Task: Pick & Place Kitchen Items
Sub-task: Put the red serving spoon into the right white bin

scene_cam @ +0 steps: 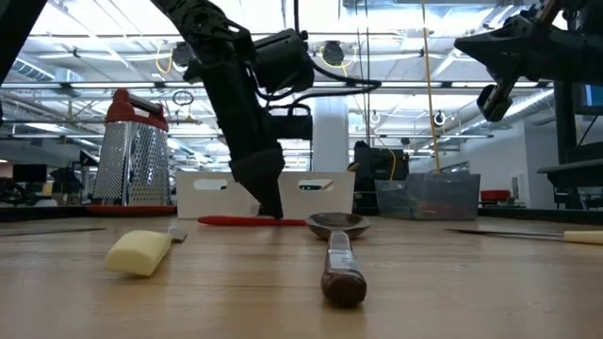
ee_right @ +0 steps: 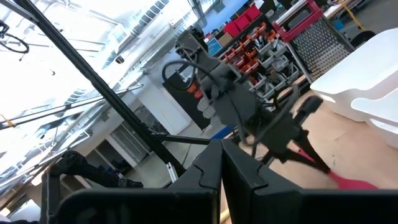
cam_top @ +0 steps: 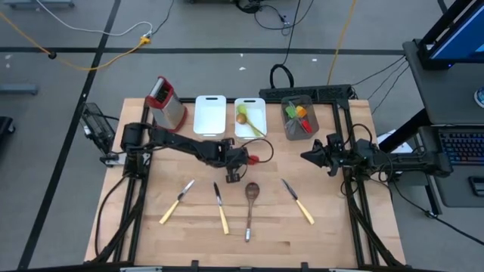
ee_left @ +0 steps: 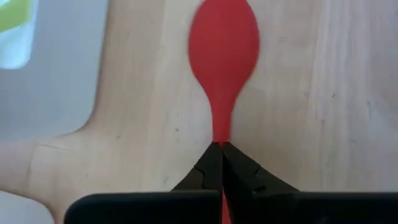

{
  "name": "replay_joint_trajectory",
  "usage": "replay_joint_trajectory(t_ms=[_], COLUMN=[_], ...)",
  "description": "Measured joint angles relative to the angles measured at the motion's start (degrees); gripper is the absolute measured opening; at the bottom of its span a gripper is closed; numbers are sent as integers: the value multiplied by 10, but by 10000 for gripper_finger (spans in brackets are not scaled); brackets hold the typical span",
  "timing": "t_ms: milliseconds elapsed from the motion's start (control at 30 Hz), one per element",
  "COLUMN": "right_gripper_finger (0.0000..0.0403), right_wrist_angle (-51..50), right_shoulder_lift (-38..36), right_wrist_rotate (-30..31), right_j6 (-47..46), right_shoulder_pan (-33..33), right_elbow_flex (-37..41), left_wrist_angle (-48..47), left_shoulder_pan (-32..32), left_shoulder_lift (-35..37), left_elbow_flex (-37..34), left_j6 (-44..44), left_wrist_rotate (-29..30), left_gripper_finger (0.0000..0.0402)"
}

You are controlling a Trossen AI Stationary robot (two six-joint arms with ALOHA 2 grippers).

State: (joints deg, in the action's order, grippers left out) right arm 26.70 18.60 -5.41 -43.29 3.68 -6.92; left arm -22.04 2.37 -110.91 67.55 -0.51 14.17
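Red spoon (ee_left: 224,43) lies flat on the tabletop (cam_top: 333,234), centre of the high view just below the two white trays. Its bowl points toward frame right there, thin handle running back toward frame left under the left arm. So long axis is roughly left-right in the high view, in line w/ the arm's reach. In the left wrist view the bowl sits top centre and the neck runs straight down under the fingertips.

Left pincer (ee_left: 221,149) is shut empty over the handle just behind the neck, tips down at tabletop level. The low view shows the same: dark pincer planted on a red strip lying flat on the wood, centre of frame. Grasp not yet made, spoon not yet off the surface.

What the next move prob. turns on: the spoon sticks out ahead of the pincer, bowl leading, so once it's gripped any lift and swing carries that length in front. Nearest tray, the white tray (cam_top: 250,119) holding a green utensil, is just above the spoon in the high view; the grey bin (cam_top: 298,118) w/ coloured utensils is further upper right.

Right pincer (cam_top: 308,156) hangs shut at mid-right of the high view, well apart from the spoon, idle. Left arm is plainly the nearer one.

Wooden spoon (cam_top: 250,202) and three cream-handled knives (cam_top: 221,208) lie lower on the tabletop.
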Motion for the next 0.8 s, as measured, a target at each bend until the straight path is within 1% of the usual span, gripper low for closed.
replay_joint_trajectory(t_ms=[67, 267, 400, 467, 533, 633, 700, 800], right_gripper_finger=[0, 0, 0, 0, 0, 0, 0, 0], right_wrist_angle=[0, 0, 0, 0, 0, 0, 0, 0], right_shoulder_lift=[0, 0, 0, 0, 0, 0, 0, 0], right_wrist_rotate=[-9, -8, -8, -8, -9, -9, -9, -9], right_j6=[0, -4, -4, -4, -4, -4, -4, -4], right_shoulder_pan=[0, 0, 0, 0, 0, 0, 0, 0], right_elbow_flex=[0, 0, 0, 0, 0, 0, 0, 0], left_wrist_angle=[1, -2, -5, 12, 34, 94, 124, 143], left_shoulder_pan=[3, 11, 19, 20, 18, 16, 17, 18], left_shoulder_lift=[4, 33, 32, 30, 29, 29, 29, 24], left_elbow_flex=[0, 0, 0, 1, 1, 2, 2, 2], left_j6=[0, 1, 3, 3, 4, 6, 7, 5], left_wrist_rotate=[-2, -7, -42, -54, -52, -62, -69, -68], left_gripper_finger=[5, 4, 2, 5, 17, 50, 80, 132])
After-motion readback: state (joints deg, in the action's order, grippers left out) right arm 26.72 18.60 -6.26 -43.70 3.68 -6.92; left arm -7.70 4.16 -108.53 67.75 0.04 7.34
